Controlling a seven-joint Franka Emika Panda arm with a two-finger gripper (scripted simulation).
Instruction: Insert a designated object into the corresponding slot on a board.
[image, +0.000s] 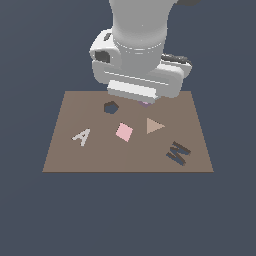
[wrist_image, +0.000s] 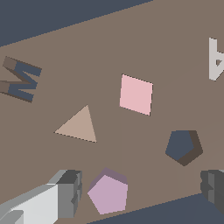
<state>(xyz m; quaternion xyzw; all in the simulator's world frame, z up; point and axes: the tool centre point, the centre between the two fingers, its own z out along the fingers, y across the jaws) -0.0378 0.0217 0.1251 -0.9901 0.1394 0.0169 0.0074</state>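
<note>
Gripper (wrist_image: 138, 190) is seen spread wide, fingers (wrist_image: 65, 192) on both sides of the lilac block (wrist_image: 108, 192), neither touching it. Block is seen resting on the board (wrist_image: 144, 39) near its far edge, mostly hidden under the gripper in the exterior view. Slot (wrist_image: 183, 145) is empty, located beside the block, towards the exterior view's left. Pink square (wrist_image: 136, 94) and tan triangle (wrist_image: 78, 126) are seated in the board; dark M (wrist_image: 22, 79) and grey A (wrist_image: 216, 59) are noted towards the corners.
</note>
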